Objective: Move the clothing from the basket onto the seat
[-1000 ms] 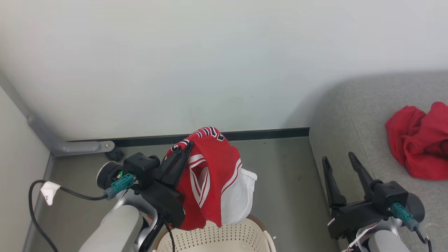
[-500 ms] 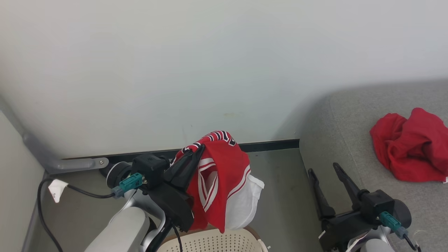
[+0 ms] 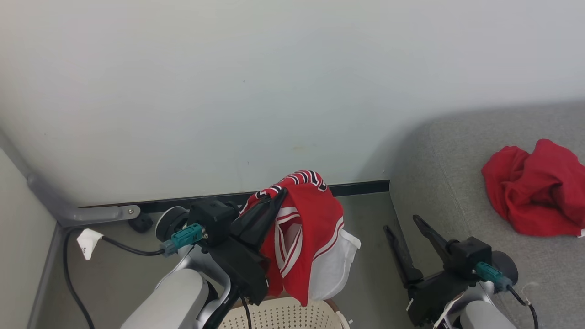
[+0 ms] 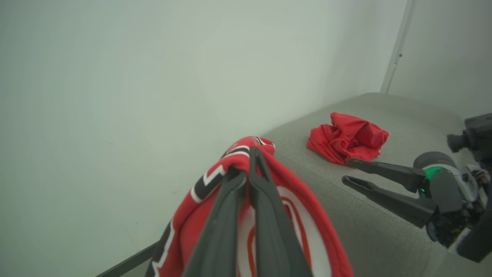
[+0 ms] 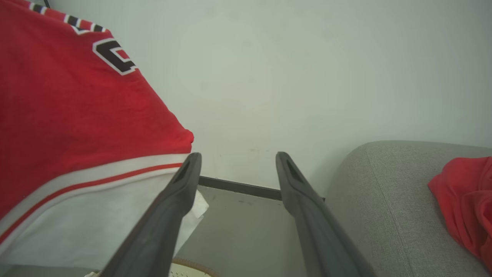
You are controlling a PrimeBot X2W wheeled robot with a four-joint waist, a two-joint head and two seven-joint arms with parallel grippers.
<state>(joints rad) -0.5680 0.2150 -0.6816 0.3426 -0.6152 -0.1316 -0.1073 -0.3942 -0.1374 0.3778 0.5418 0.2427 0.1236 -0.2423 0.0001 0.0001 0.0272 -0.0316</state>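
The grey seat [image 3: 457,160] takes up the right side, its rounded corner near the wall. The left arm [image 3: 169,301] comes up from the bottom. The left end effector [image 3: 278,195] is angled up and to the right, fingers pinched tight on a fold of the jersey [image 3: 315,214]. The jersey is red with a white panel, stripes and black-and-white lettering on top, and it hangs over the basket [image 3: 283,315]. The other red garment [image 3: 534,192] lies crumpled on the seat. The right end effector [image 3: 402,222] sits by the seat's edge, fingers spread wide, holding nothing.
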